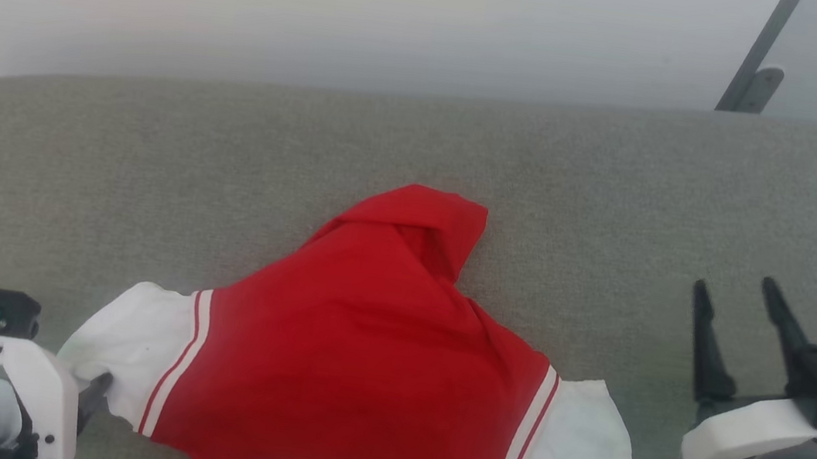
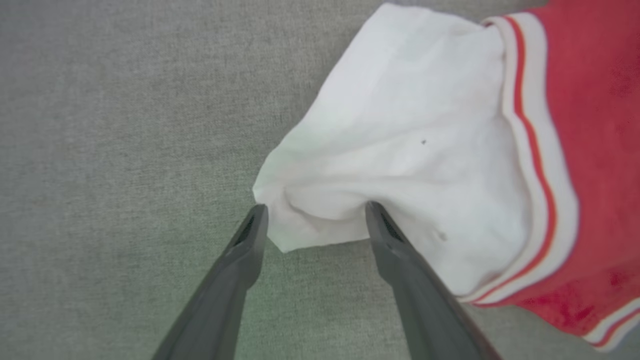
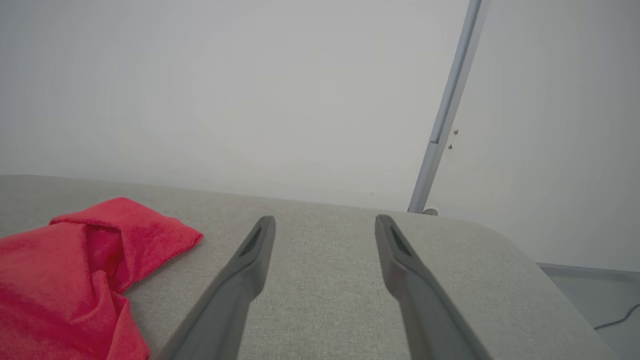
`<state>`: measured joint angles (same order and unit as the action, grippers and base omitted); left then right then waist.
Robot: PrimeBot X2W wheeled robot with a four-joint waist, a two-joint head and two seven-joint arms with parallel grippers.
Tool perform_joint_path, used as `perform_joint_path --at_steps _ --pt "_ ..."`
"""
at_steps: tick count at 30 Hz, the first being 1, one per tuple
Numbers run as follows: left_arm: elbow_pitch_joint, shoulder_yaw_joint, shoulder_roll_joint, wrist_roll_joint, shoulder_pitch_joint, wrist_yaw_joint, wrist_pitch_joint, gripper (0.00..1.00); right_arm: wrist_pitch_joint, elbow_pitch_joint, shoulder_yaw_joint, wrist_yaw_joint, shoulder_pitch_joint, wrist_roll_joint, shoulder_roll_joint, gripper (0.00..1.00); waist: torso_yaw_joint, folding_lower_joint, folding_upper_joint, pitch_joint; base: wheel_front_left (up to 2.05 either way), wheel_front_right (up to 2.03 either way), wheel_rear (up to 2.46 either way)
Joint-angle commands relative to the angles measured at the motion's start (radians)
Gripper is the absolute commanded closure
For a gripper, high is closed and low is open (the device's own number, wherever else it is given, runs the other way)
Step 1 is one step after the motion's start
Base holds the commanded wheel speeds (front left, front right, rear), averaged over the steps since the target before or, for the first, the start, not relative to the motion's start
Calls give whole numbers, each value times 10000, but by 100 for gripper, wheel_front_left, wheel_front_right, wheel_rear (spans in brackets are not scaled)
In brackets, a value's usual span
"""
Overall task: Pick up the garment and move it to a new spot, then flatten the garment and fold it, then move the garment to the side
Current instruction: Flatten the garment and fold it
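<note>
Here's the garment (image 1: pixel 363 349), bright red, lying on the grey upholstered surface (image 1: pixel 150 174). Its body is spread out but creased, and one red corner (image 1: pixel 417 219) is folded over at the far end. A white sleeve sticks out on each side, and each is joined to the red by white-and-red striped trim. The near hem runs off the bottom of the head view.

The left hand (image 2: pixel 315 210) is right at the garment's left sleeve (image 2: pixel 400 135). Its two dark fingers are spread wide, with the sleeve's rumpled outer edge sitting between the tips. One fingertip (image 2: pixel 256 220) is just beside the cloth and the other (image 2: pixel 376 220) lies against it. Nothing is pinched, and the cloth rests loose on the surface.

The right hand (image 1: pixel 736 289) sits well off to the garment's right, past the right sleeve (image 1: pixel 584 446). Its fingers are spread too, with only bare grey upholstery between them. They point away from the robot and touch no cloth.

Beyond the garment and off to its right, a slim grey metal bar (image 1: pixel 757 54) slants up against a pale wall (image 1: pixel 326 9).
</note>
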<state>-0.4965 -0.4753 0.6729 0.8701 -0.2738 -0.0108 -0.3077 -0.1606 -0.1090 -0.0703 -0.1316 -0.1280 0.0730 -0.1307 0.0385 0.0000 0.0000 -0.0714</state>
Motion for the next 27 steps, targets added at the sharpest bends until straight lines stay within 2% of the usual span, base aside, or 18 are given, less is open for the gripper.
perform_joint_path --at_steps 1,7,8,9,10,11,17,27 --pt "-123 -40 -25 -75 -213 65 -65 0 132 112 109 18 132 87 -21 0 68 0 0 -140 0 0 0" --pt "-899 -207 -170 -65 -809 265 -417 0 1199 501 910 18 587 624 -397 0 153 0 0 -546 0 0 0" --pt "-1056 -277 -195 -102 -904 286 -543 15 1453 559 1079 18 674 777 -483 0 160 0 0 -614 0 0 0" --pt "-1195 -318 -234 -103 -998 310 -643 49 1707 633 1215 18 740 960 -562 0 166 0 0 -687 0 0 0" --pt "-1335 -347 -325 9 -1060 397 -792 98 2005 685 1356 18 827 1123 -654 0 173 0 0 -750 0 0 0" --pt "-1456 -364 -397 67 -1112 439 -917 100 2309 758 1535 18 911 1262 -770 0 178 0 0 -808 0 0 0" --pt "-1827 -516 -639 112 -1460 691 -1011 100 4611 1218 2248 18 1450 2439 -1250 0 134 0 0 -1070 0 0 0" --pt "-2137 -634 -915 52 -1803 892 -711 100 7666 1892 2178 16 2135 3260 -1495 0 -23 0 0 -1138 0 0 0"
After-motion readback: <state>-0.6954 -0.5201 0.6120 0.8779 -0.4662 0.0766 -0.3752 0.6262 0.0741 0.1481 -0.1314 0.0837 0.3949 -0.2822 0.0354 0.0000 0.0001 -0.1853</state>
